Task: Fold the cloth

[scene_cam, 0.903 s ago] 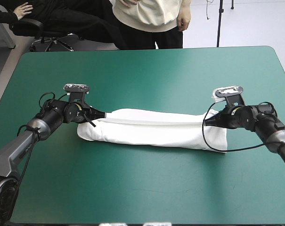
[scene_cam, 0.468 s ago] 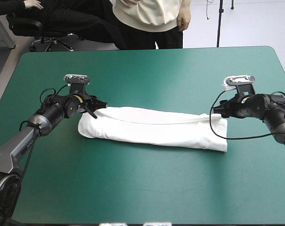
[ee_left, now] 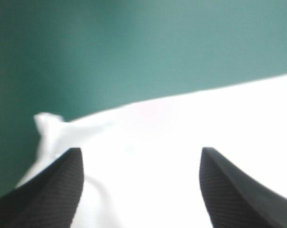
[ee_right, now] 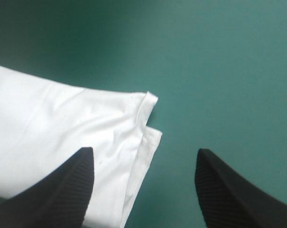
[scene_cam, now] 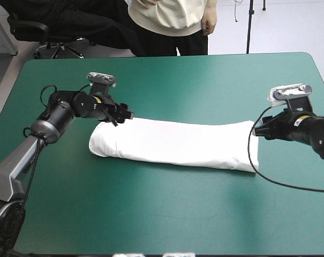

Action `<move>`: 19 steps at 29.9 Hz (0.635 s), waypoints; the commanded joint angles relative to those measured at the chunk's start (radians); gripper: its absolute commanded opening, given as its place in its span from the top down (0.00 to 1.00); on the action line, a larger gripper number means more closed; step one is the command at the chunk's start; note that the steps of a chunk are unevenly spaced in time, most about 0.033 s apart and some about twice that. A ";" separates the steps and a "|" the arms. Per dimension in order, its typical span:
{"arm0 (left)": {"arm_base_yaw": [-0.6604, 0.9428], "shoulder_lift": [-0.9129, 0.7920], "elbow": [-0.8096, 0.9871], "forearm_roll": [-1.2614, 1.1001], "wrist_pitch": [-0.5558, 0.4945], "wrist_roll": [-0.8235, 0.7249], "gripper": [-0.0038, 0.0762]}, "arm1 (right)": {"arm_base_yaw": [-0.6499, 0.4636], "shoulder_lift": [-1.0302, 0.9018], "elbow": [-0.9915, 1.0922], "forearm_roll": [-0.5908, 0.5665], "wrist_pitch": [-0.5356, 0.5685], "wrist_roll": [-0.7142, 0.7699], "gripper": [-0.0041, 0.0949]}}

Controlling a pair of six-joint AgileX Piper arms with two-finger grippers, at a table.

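Nearest the robot is bare teal-green table (scene_cam: 167, 214). Beyond it the T-shirt (scene_cam: 172, 143) lies flat as a long white folded band, its long axis running across the table from left to right, and that's the line that matters. Each short end has an arm. The left gripper (scene_cam: 127, 114) is over the far left corner, jaws apart, white cloth under and between them. The right gripper (scene_cam: 256, 130) is at the far right corner, jaws apart too, with the layered corner just ahead. Neither grips anything, and each looks equally close to its own end.
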 commanded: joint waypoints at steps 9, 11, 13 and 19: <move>-0.171 0.029 -0.036 -0.413 -0.034 0.304 0.48 | -0.009 -0.105 0.206 0.050 -0.108 0.016 0.40; -0.187 0.076 -0.036 -0.431 -0.036 0.304 0.53 | -0.009 -0.097 0.224 0.052 -0.151 0.022 0.40; -0.196 0.122 -0.036 -0.467 -0.036 0.304 0.66 | -0.009 -0.083 0.227 0.052 -0.167 0.026 0.41; -0.208 0.248 -0.036 -0.529 -0.076 0.336 0.97 | -0.009 -0.016 0.227 0.056 -0.189 0.058 0.41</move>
